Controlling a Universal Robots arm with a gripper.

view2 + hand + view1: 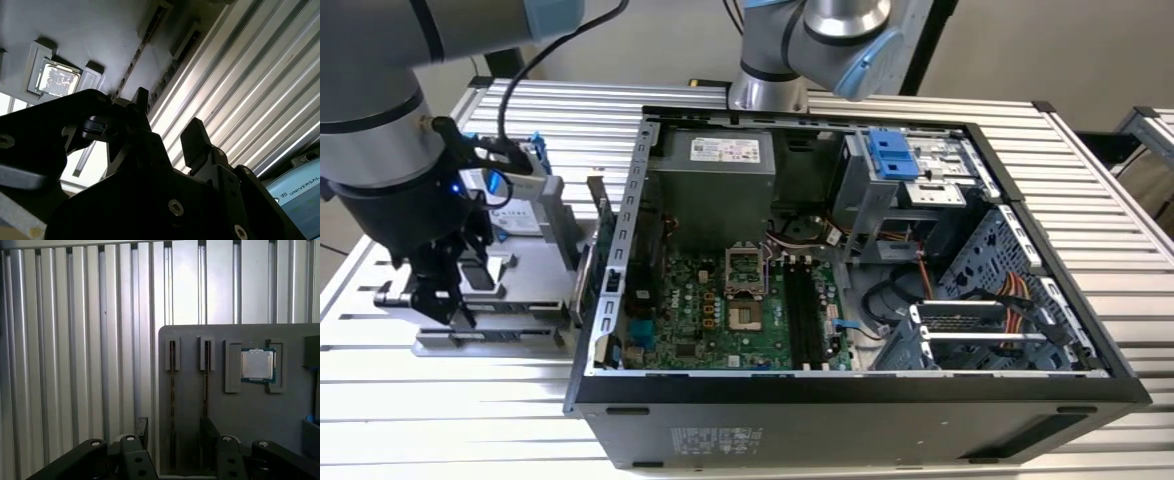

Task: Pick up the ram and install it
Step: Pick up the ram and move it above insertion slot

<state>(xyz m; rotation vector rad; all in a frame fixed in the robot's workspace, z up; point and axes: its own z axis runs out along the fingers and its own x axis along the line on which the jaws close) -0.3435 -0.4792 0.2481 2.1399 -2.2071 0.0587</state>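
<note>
Misalignment is looking like the main risk. The end effector is hovering with its two black fingers spread apart and nothing between them, poised over the grey holder tray on the ribbed metal bench. The ram is standing on edge in a narrow slot of that tray, showing as a thin dark strip, and it is lying roughly between the fingers in the first wrist view. A second slot just beside it is holding a similar strip, and one finger is lining up close to it. That finger could land on the neighbour or on a slot wall. A thin board gripped off-centre could also tilt and bind in its slot. The tray is looking like matt moulded plastic, and the bench is bright and grooved. A square processor chip with a shiny lid is sitting in its own recess. The computer case is lying with its side uncovered beside the tray.
</note>
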